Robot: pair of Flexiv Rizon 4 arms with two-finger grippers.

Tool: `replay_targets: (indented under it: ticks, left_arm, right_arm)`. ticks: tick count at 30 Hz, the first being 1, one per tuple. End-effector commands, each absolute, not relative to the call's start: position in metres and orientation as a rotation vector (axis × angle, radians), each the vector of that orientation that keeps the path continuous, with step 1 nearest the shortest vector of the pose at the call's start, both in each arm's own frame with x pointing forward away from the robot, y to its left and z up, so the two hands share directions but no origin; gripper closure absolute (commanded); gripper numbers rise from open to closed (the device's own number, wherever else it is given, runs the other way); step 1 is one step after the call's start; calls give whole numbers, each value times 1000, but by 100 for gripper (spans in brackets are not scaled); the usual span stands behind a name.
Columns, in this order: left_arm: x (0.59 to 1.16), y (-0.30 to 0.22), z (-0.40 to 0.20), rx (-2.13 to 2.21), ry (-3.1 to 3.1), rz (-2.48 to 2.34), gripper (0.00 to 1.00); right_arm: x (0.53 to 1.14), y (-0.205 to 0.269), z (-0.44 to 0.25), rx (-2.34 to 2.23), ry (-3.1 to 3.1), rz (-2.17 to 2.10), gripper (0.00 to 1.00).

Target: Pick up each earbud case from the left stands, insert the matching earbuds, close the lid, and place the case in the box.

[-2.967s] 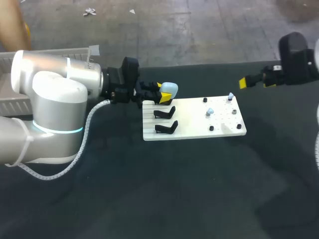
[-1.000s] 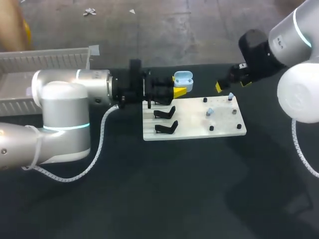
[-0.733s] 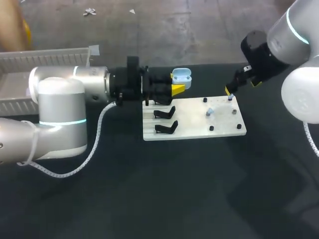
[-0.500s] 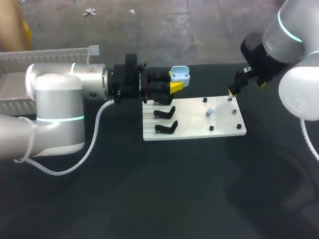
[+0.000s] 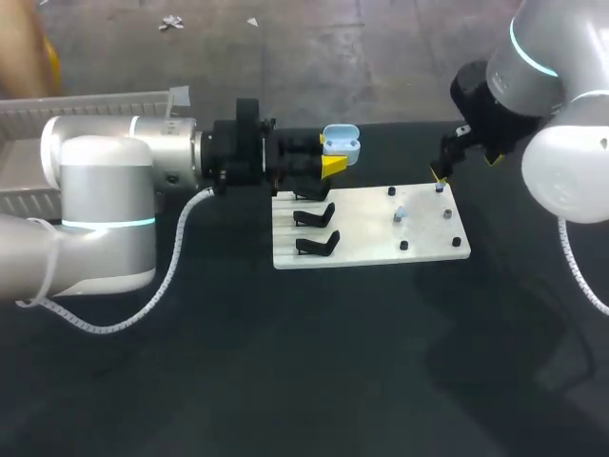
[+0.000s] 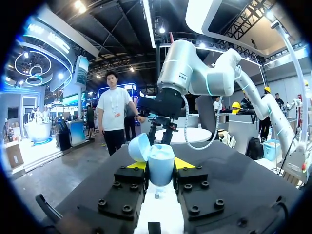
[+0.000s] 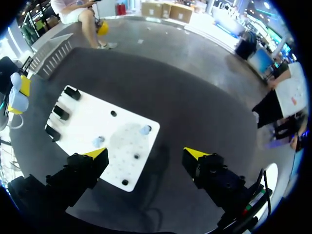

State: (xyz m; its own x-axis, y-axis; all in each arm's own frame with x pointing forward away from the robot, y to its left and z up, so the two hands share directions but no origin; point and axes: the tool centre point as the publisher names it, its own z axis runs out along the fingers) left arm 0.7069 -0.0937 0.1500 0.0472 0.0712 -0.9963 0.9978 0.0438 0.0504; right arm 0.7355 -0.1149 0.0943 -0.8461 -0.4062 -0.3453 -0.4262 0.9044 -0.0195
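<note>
Pale blue earbud case point(image 6: 161, 165), lid open, pinched between left fingers point(image 6: 185, 163)

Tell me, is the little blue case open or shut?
Open. Its lid is flipped back off the blue case, which the left claw holds from both sides.

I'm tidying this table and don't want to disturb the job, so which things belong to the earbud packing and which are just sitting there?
In the job:
earbud case, lid open, held in the left gripper
two earbuds on the white board
box
right gripper, open

Just sitting there:
three empty black stands
black pegs
</note>
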Motion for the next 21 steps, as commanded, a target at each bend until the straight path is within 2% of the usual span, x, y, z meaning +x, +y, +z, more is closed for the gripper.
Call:
replay_targets:
  ticks: [1, 10, 21]
  left_arm:
    - [704, -94, 150, 1241, 1246, -1097, 100]
    - [704, -94, 150, 1241, 1246, -1097, 100]
    - [704, -94, 150, 1241, 1246, -1097, 100]
  right_arm:
    - [735, -115, 95, -613, 2723, 79, 0]
    - [735, -114, 90, -668, 2736, 59, 0]
    - [738, -105, 75, -706, 2756, -204, 0]
